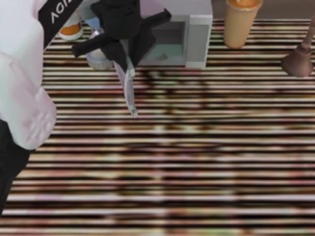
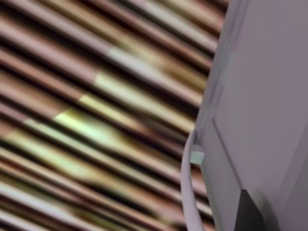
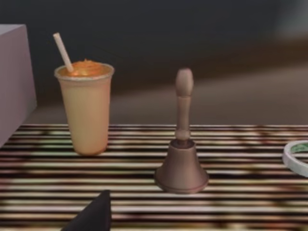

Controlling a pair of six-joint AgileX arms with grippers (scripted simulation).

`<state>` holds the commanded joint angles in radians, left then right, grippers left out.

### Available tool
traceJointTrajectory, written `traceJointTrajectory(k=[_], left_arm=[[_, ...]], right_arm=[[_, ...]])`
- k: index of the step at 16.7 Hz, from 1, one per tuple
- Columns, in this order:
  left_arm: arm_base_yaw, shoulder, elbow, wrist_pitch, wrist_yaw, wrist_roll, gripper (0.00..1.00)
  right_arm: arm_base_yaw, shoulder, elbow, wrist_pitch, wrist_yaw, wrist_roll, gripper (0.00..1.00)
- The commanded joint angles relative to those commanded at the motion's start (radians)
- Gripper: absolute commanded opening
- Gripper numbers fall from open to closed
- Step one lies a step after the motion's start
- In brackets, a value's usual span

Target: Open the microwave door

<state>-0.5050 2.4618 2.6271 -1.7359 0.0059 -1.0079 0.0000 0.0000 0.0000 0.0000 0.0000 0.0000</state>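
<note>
Door swung wide, left arm on it

Microwave [image 1: 197, 34] sits at the table's far edge, cavity looks empty. Microwave door [image 1: 129, 88] stands roughly square to the front, likely pulled by the left gripper [image 1: 123, 49] above its hinge end; can't tell its finger state. Right arm out of view; cup [image 3: 86, 108] holds orange drink and a straw

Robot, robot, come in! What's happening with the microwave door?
Left gripper at the door. Door swung out wide, microwave open. Right arm out of sight. Nothing blocking.
</note>
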Motion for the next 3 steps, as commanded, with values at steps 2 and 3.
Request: traceJointTrajectory(k=[2,3], left_arm=[[0.000,0.000,0.000,0.000,0.000,0.000,0.00],[0.000,0.000,0.000,0.000,0.000,0.000,0.00]], right_arm=[[0.000,0.000,0.000,0.000,0.000,0.000,1.00],[0.000,0.000,0.000,0.000,0.000,0.000,1.00]])
